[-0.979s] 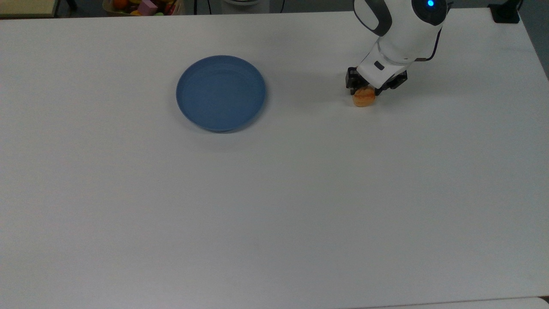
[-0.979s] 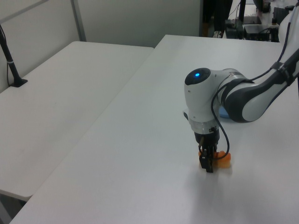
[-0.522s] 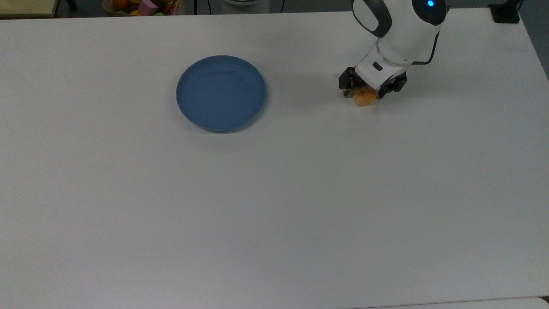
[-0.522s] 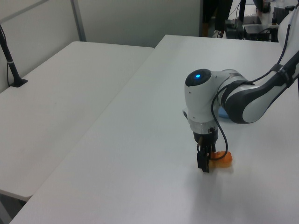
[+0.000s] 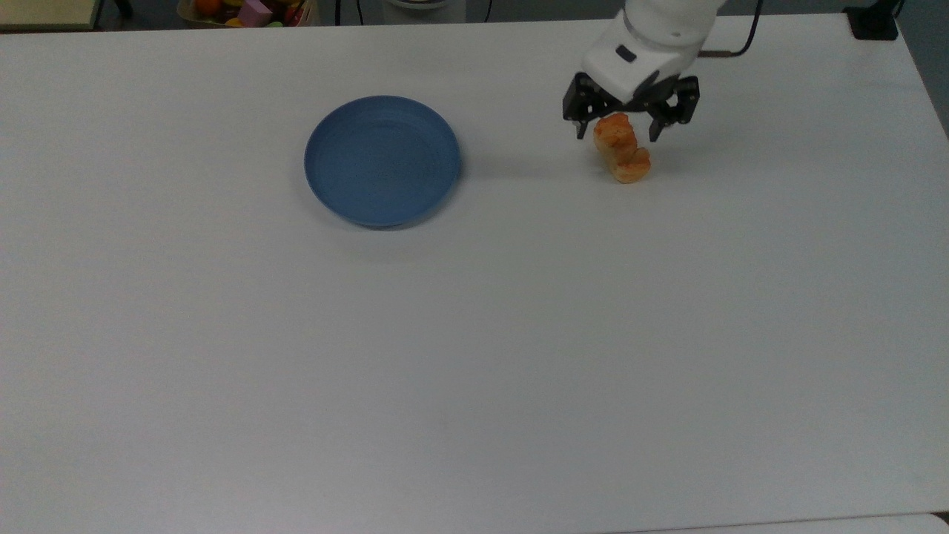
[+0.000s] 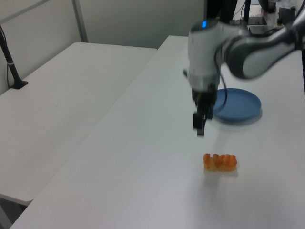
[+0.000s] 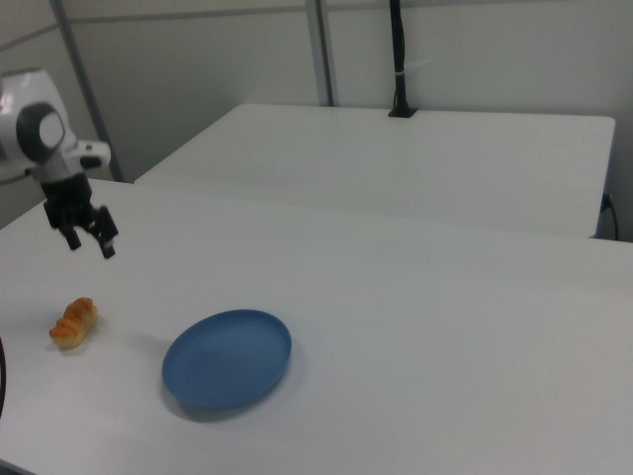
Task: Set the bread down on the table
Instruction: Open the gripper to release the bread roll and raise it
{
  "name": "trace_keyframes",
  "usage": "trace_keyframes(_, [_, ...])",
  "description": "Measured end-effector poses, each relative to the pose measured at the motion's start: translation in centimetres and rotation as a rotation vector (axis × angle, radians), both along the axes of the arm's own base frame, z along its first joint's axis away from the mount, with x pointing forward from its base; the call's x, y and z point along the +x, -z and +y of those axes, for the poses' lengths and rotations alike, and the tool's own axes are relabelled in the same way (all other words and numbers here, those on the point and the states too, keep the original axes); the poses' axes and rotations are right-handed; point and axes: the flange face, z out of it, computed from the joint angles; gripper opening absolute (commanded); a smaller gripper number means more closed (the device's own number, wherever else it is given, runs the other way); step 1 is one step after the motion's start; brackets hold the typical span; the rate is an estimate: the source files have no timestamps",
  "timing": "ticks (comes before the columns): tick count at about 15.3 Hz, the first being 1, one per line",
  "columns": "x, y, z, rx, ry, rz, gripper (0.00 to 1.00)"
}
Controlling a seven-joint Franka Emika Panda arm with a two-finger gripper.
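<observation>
1. We see the bread (image 5: 621, 156) lying on the white desk (image 5: 474, 356), well away from every edge of it; in the top view the far edge is the closest one, and the right edge is further off.
2. The claw (image 5: 629, 121) hangs in the air above the bread with its two black fingers spread wide, and it holds nothing.
3. In the left view there is a clear gap of air between the claw (image 6: 199, 122) and the bread (image 6: 220, 162), which the top view does not make plain, because there the fingers seem to stand at both sides of the bun's far end.
4. The blue plate (image 5: 382, 159) stands well apart from the bread, on the top view's left, with bare desk between them.
5. The near half of the desk in the top view is open white surface.
6. The right view shows a second white desk (image 7: 396, 158) behind the first one, with a dark pole (image 7: 398, 59) standing at its far side; there the bread (image 7: 75, 323) lies to the right view's left of the plate (image 7: 227, 358), and the claw (image 7: 87, 236) is above it.
7. The bread is a small oblong bun, golden-orange, with a lumpy scored top and paler sides.
8. The plate is round and shallow with a low raised rim, smooth and matte blue; the desk surface is plain and matte.
</observation>
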Motion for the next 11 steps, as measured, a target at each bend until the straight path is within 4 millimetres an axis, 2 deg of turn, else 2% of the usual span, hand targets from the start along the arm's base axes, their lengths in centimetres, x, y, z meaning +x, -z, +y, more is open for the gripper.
trace_keyframes(3, [0.8, -7.2, -6.1, -0.007, 0.002, -0.035, 1.00])
trace_keyframes(5, [1.3, -10.1, -11.3, -0.027, 0.008, -0.044, 1.00])
trace_keyframes(7, [2.1, -11.7, -17.2, -0.043, 0.012, -0.045, 1.00])
trace_keyframes(9, [2.9, -12.5, -23.1, -0.052, 0.035, -0.052, 1.00])
trace_keyframes(10, [3.3, -12.6, -26.8, -0.057, 0.068, -0.050, 1.00])
trace_keyframes(11, [3.4, -12.6, -28.7, -0.060, 0.090, -0.049, 1.00])
